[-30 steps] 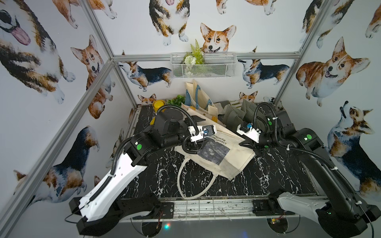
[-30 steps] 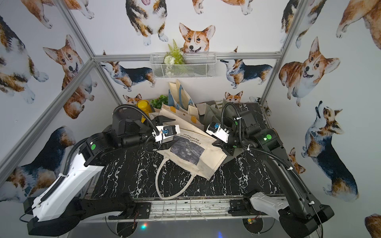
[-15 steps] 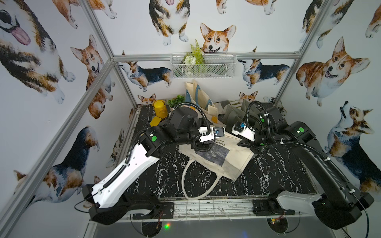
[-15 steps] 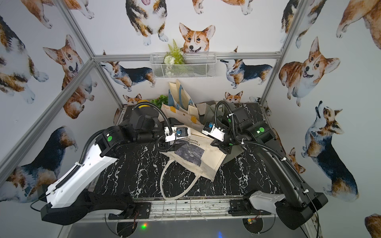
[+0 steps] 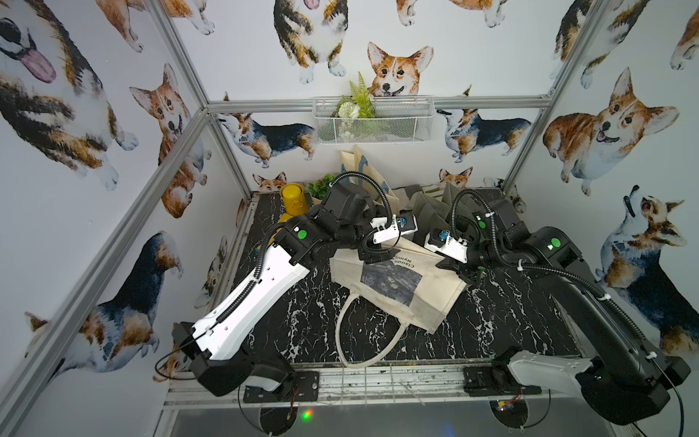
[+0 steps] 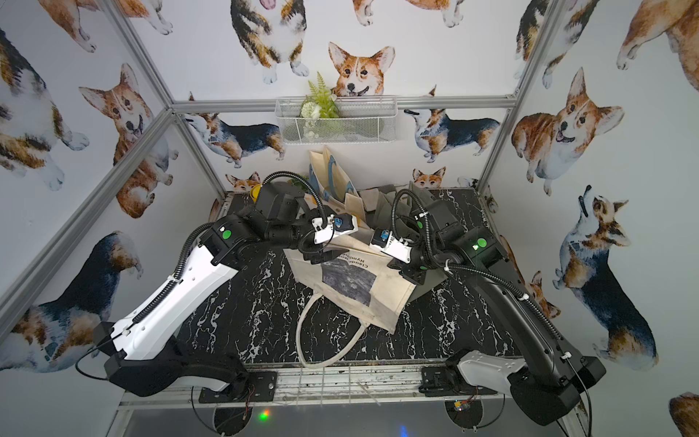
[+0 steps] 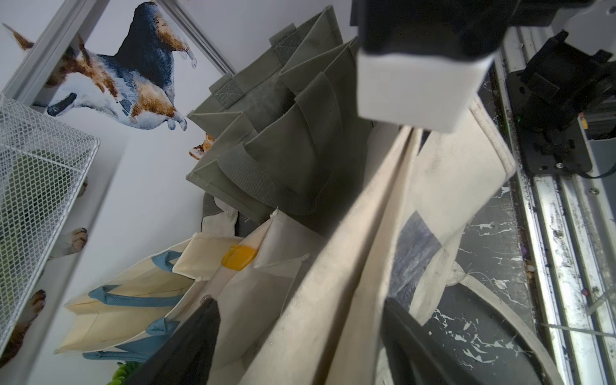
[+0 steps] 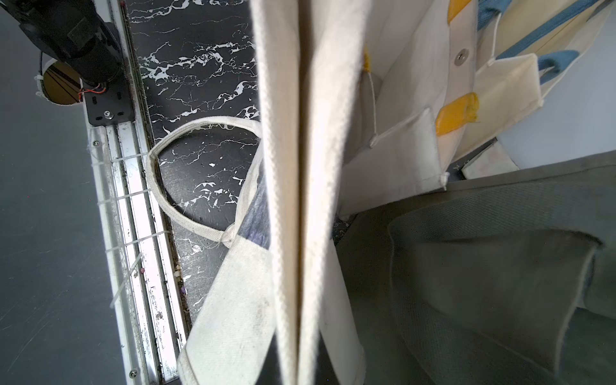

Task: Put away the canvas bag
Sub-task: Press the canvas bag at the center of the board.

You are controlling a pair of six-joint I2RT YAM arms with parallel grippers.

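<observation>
Straddling the canvas bag (image 5: pixel 393 287), the left gripper (image 7: pixel 300 301) gapes open; the right gripper (image 5: pixel 467 274) clamps its edge.

Place: a robot test cell in a lab.
Walls: white panels printed with corgis (image 5: pixel 397 70), set in aluminium framing (image 5: pixel 264 106).
Desk: a black marble-look desk (image 5: pixel 310 321) boxed in by those panels.
Machines: a left arm (image 5: pixel 264 287) and a right arm (image 5: pixel 590 302), bolted to a metal rail (image 5: pixel 378 378) at 6 o'clock.
Fittings: a wire basket (image 5: pixel 397 128) with a fake fern (image 5: pixel 359 98) hung at 12 o'clock.
</observation>
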